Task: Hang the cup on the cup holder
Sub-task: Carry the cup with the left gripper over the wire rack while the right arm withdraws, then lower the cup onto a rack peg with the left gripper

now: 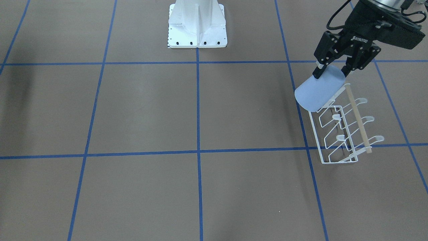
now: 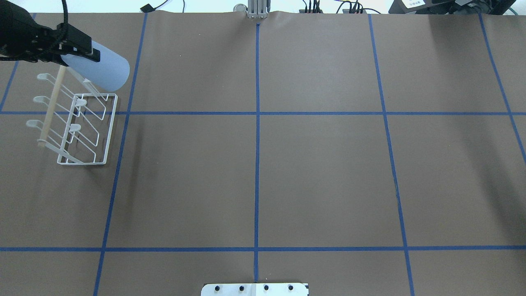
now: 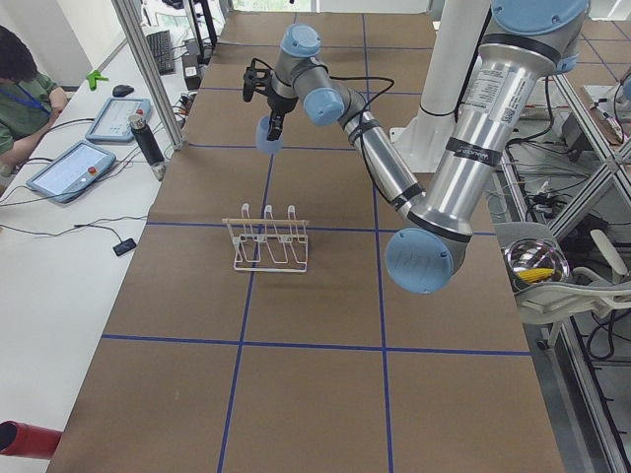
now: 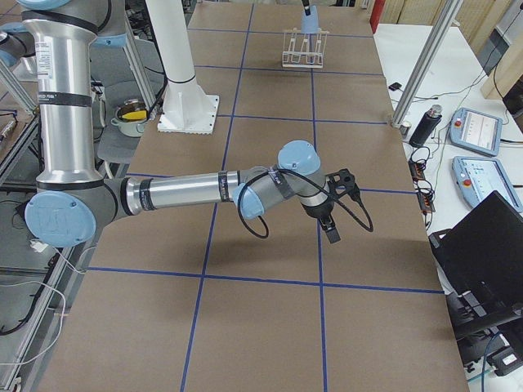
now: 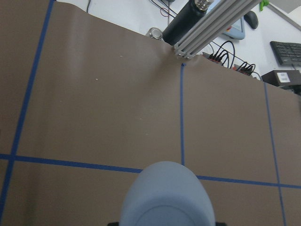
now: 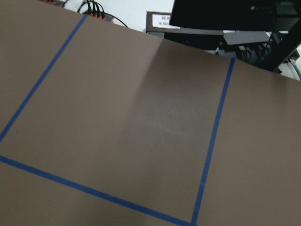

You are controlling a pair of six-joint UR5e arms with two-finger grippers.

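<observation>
My left gripper (image 1: 331,72), closed firmly on the narrower end of the cup (image 1: 319,92), holds it tilted in the air above the cup holder (image 1: 357,117), where a misaligned descent could snag wire and tip it.

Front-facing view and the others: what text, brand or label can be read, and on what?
"ROBOTIQ": on the body of the left gripper.
In the right wrist view, a white label beyond the table: too blurred to read.
On cup and rack: none.
</observation>
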